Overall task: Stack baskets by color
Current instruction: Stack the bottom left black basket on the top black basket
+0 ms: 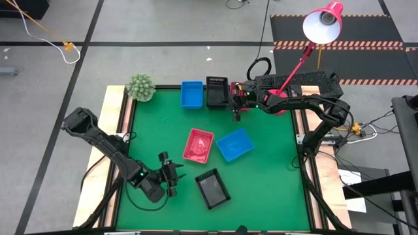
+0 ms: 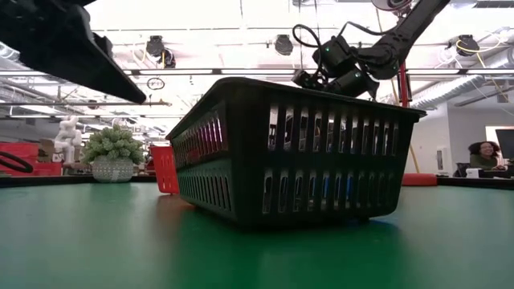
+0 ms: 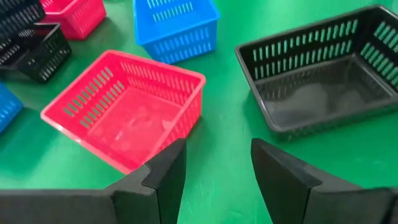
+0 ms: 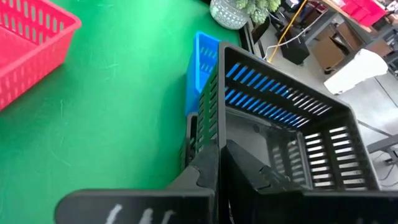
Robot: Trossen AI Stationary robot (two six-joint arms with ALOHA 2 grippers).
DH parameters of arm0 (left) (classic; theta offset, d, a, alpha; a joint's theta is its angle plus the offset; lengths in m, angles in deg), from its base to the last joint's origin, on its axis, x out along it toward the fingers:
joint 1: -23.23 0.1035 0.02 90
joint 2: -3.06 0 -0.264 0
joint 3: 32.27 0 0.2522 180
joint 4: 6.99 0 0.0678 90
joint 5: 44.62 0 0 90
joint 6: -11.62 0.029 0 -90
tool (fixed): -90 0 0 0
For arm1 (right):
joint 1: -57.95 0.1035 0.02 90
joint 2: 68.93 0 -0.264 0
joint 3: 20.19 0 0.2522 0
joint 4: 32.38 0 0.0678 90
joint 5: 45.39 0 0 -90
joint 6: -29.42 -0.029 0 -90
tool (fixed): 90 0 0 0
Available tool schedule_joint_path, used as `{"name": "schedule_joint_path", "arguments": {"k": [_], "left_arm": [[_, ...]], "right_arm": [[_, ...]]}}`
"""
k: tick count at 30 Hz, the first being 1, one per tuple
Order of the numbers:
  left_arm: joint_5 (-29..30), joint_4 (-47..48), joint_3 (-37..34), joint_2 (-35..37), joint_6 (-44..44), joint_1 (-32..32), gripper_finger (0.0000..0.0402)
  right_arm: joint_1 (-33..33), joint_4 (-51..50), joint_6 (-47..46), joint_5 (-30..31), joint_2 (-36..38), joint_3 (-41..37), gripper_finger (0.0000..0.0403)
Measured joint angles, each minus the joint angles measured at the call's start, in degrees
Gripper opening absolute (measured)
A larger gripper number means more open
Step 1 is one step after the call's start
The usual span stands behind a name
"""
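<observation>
I had the right tool [image 4: 219,152] clamped on a black basket's [image 4: 280,124] wall, top centre; thin grip, could slip or misseat. Left tool [image 3: 214,180] apart, lower left.

Three baskets [image 1: 213,158] mid-table; plant [image 1: 140,87] at far left corner.

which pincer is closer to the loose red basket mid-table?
Left. The left pincer hangs open just short of the red basket, at the table's near side. The right pincer is farther off at the far edge, shut on a black basket's wall.
</observation>
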Motion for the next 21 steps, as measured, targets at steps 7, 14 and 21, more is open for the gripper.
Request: {"name": "schedule_joint_path", "arguments": {"k": [7,14,21], "left_arm": [[-2.95,-2.42,0.0,0.0,3.51,2.52,0.0184],[-3.47,-2.45,0.0,0.0,4.31,2.94,0.0184],[-3.51,-2.49,0.0,0.0,5.06,2.93,0.0184]], "right_arm": [[0.0,0.16,-1.7,0.08,-0.34,-0.1,0.0007],[0.06,2.27,-2.53,2.29,-2.92,-0.1,0.0007],[0.07,2.41,-2.87,4.59,-3.21,-0.1,0.0015]]}}
